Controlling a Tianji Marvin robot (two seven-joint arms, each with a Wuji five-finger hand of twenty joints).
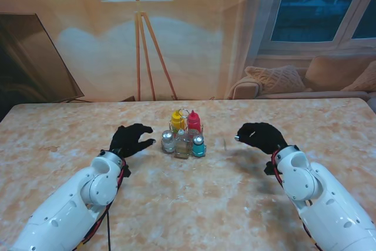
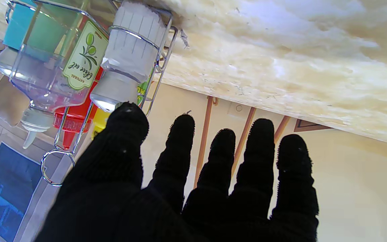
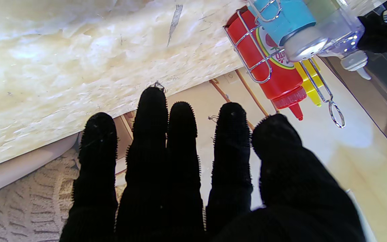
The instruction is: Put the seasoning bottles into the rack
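Bottles (image 1: 182, 134) stood upright in the wire rack (image 1: 183, 145) at mid-counter (image 1: 194, 204), apparently all stowed. Both hands flanked it, fingers spread and holding nothing: left hand (image 1: 130, 140) just beside, right hand (image 1: 261, 136) farther off.

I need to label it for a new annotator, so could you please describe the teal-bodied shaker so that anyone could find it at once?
Look at the wire rack in the middle of the marble-patterned table, between the two black-gloved hands. The teal shaker stands at the rack's near right corner, in front of the red squeeze bottle. It alone has a teal body with a silver cap; the white shaker opposite is pale.
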